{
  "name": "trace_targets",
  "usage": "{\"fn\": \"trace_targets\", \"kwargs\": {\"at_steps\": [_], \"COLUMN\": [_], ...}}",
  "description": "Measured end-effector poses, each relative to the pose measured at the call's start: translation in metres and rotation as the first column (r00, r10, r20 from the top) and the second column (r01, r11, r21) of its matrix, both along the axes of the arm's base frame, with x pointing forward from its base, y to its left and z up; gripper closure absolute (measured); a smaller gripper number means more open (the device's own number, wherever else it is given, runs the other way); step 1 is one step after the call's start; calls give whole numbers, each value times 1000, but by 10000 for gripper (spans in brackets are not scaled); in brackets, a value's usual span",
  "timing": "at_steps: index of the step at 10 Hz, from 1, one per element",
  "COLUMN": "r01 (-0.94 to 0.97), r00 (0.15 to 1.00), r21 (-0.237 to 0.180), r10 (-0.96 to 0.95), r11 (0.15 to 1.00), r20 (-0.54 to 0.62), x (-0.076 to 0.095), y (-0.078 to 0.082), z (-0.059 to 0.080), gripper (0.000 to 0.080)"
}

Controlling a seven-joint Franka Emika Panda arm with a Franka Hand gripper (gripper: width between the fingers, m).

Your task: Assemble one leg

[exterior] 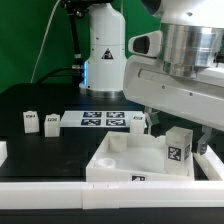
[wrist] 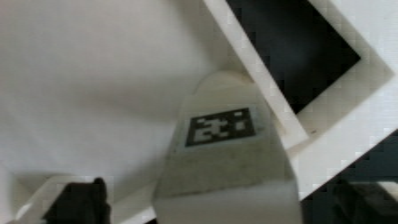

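One leg (exterior: 178,150), a small white block with a black-and-white tag, stands slightly tilted at the near corner of the white tray (exterior: 120,165) on the exterior view's right. My gripper (exterior: 178,131) hangs right over it, jaws apart on either side. In the wrist view the leg (wrist: 222,140) lies between the two dark fingers (wrist: 71,203), and white shows between the leg and each finger, so they do not touch it. Three more legs stand on the black table: two (exterior: 30,121) (exterior: 52,120) at the exterior view's left and one (exterior: 138,121) behind the tray.
The marker board (exterior: 103,120) lies flat between the loose legs. A white rail (exterior: 60,190) runs along the front edge. The arm's base (exterior: 103,50) stands at the back. The tray's rim (wrist: 267,70) crosses the wrist view.
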State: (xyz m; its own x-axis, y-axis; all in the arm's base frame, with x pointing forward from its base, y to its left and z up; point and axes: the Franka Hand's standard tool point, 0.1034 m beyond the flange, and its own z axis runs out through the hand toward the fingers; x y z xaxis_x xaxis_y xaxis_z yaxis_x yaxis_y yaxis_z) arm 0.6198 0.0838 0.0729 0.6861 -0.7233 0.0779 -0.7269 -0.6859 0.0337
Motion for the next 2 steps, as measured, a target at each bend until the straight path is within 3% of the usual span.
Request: {"fn": "trace_targets", "kwargs": {"at_steps": [2], "r01": [0], "r00": [1000], "r21": [0], "r10": [0], "r11": [1000], "r20": [0], "x": [0], "y": [0], "z": [0], "gripper": [153]}}
